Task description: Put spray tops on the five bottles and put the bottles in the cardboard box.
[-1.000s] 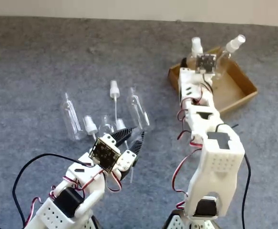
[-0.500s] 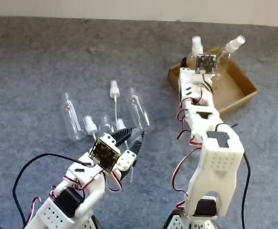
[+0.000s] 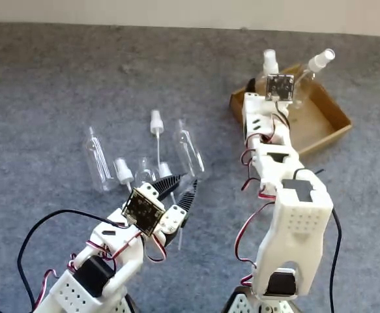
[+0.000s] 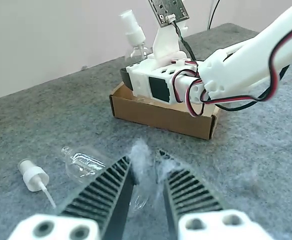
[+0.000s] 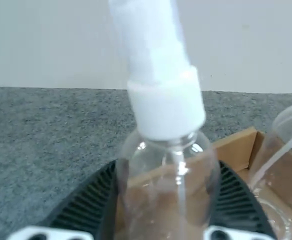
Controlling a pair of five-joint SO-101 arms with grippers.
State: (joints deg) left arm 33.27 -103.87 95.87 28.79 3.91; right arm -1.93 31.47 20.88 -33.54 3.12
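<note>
Your right gripper (image 5: 168, 200) has its black fingers opening around an upright clear plastic bottle with a white spray top (image 5: 168, 165), at a corner of the brown cardboard box (image 3: 330, 120). Your left gripper (image 4: 146, 182) has its fingers narrowly parted, low over the grey counter (image 3: 59, 85).

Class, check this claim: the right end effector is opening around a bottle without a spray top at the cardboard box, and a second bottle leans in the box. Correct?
No. The right wrist view shows a white spray top on the bottle in the right end effector; the rest stands.
</note>
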